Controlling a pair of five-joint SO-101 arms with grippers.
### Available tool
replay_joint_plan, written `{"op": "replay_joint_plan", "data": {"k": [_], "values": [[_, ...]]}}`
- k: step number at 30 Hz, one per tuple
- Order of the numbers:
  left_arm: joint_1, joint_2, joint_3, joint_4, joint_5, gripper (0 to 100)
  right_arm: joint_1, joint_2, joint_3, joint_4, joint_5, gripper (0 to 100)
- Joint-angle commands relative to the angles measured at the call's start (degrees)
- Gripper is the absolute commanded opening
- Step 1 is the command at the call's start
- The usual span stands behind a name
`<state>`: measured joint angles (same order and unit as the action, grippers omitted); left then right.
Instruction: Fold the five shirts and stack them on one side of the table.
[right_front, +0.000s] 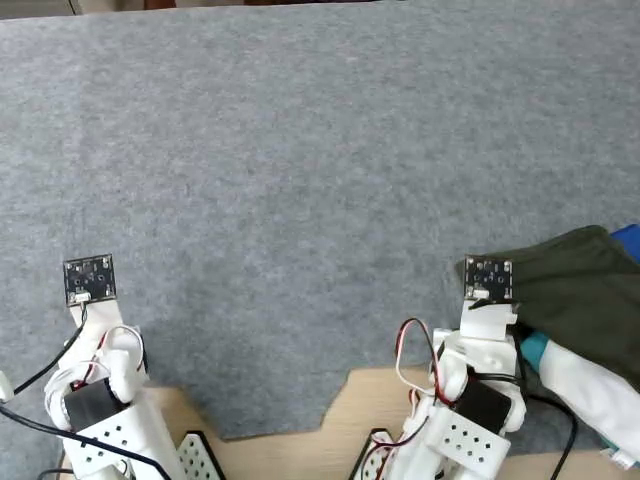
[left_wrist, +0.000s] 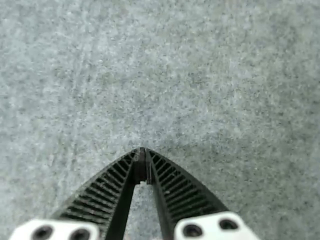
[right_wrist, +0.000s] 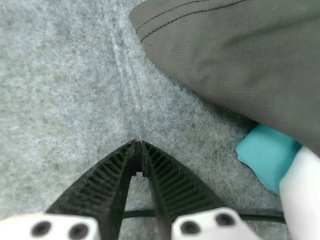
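Observation:
A pile of shirts lies at the table's right edge: a dark olive shirt (right_front: 580, 290) on top, a white one (right_front: 595, 390), a teal one (right_front: 533, 350) and a blue one (right_front: 628, 238) peeking out. The right wrist view has the olive shirt (right_wrist: 240, 55), teal shirt (right_wrist: 265, 155) and white shirt (right_wrist: 302, 195) close beside my right gripper (right_wrist: 138, 145), which is shut on nothing over the grey felt. My left gripper (left_wrist: 141, 151) is shut too, empty, above bare felt. From above, the left arm (right_front: 92, 350) sits at the near left and the right arm (right_front: 485, 340) just left of the pile.
Grey felt mat (right_front: 300, 180) covers the table, with a wide open stretch across the middle and far side. A bare wooden strip (right_front: 330, 440) shows at the near edge between the two arm bases. A black cable (right_wrist: 200, 215) lies on the felt by my right gripper.

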<state>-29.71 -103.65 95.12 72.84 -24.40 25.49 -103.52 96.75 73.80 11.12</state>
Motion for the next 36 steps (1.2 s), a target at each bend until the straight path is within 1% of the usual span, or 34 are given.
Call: {"op": "replay_joint_plan", "data": {"k": [1,6,10,36], "values": [[-0.53,-0.22,-0.18,-0.09,-0.53,2,0.84,-3.21,0.13,0.26,0.35,0.5],[-0.35,-0.13,-0.18,-0.09,-0.7,2,0.84,-3.21,0.13,0.26,0.35,0.5],[-0.26,-0.04,-0.09,-0.09,-4.66,2,0.84,-3.21,0.13,0.26,0.35,0.5],[-0.35,-0.31,0.26,0.62,-4.84,2,0.84,-3.21,0.13,0.26,0.35,0.5]]}}
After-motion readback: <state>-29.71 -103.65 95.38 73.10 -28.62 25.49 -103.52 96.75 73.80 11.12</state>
